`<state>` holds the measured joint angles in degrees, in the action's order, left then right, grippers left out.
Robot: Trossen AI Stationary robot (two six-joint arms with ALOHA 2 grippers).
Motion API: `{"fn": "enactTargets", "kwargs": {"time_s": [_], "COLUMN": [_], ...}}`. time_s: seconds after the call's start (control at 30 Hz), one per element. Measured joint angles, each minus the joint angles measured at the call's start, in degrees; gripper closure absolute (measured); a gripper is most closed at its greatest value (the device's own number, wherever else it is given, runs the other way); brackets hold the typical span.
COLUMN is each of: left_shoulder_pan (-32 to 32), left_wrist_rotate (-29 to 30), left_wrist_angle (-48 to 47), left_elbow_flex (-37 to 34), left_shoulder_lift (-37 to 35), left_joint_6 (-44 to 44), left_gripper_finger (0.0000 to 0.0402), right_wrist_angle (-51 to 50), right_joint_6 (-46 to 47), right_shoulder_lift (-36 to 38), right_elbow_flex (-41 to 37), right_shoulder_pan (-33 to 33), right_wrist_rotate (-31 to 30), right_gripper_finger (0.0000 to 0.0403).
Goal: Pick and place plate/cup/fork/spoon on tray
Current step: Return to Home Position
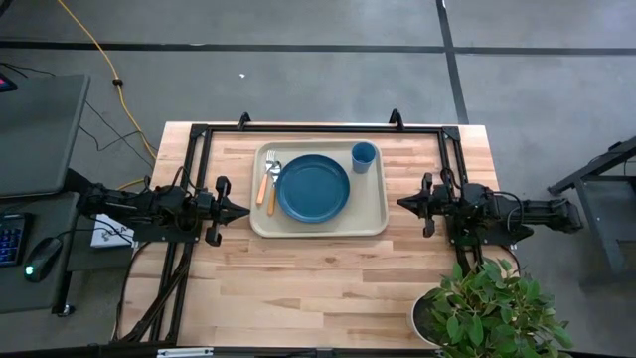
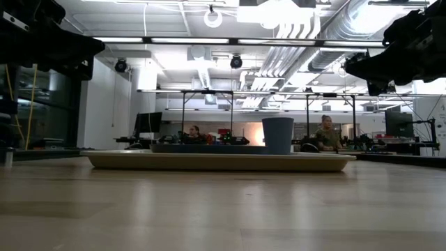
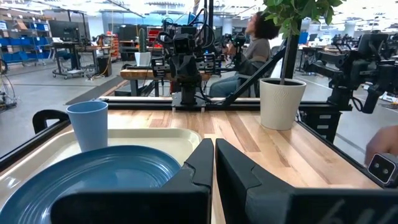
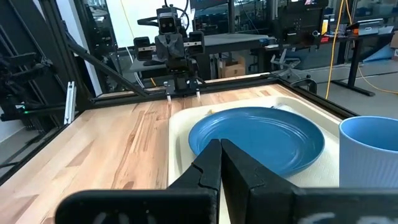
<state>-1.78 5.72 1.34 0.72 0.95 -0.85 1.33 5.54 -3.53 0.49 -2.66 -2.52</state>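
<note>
The cream tray [image 1: 374, 224] lies on the table's far middle. On it rest the dark blue plate [image 1: 313, 187], the light blue cup [image 1: 364, 155] upright at its far right corner, and the fork [image 1: 264, 179] and spoon [image 1: 273, 184] side by side, left of the plate. My left gripper [image 1: 244, 211] is shut and empty, just left of the tray. My right gripper [image 1: 400, 203] is shut and empty, just right of the tray. Both hover above the table. The plate [image 3: 93, 177] and cup [image 3: 87, 124] show in the left wrist view, and in the right wrist view the plate [image 4: 258, 138] and cup [image 4: 370, 149].
A potted plant [image 1: 492, 308] in a white pot stands at the table's near right corner. A black frame [image 1: 318, 129] runs along the table's far edge and sides. Bare wood lies in front of the tray. People sit in the room beyond the table.
</note>
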Motion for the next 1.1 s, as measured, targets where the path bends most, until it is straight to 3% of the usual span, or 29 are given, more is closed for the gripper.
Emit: {"fn": "enactTargets", "kwargs": {"time_s": [1.1], "left_shoulder_pan": [-1.2], "left_wrist_rotate": [0.0], "left_wrist_angle": [0.0], "left_elbow_flex": [-0.1], "left_shoulder_lift": [-0.7], "left_joint_6": [0.0], "left_gripper_finger": [0.0401], "right_wrist_angle": [0.0], "right_joint_6": [0.0], "right_shoulder_lift": [0.0], "right_elbow_flex": [0.0], "right_shoulder_pan": [0.0], "right_wrist_rotate": [-0.2], "right_gripper_finger": [0.0403]}}
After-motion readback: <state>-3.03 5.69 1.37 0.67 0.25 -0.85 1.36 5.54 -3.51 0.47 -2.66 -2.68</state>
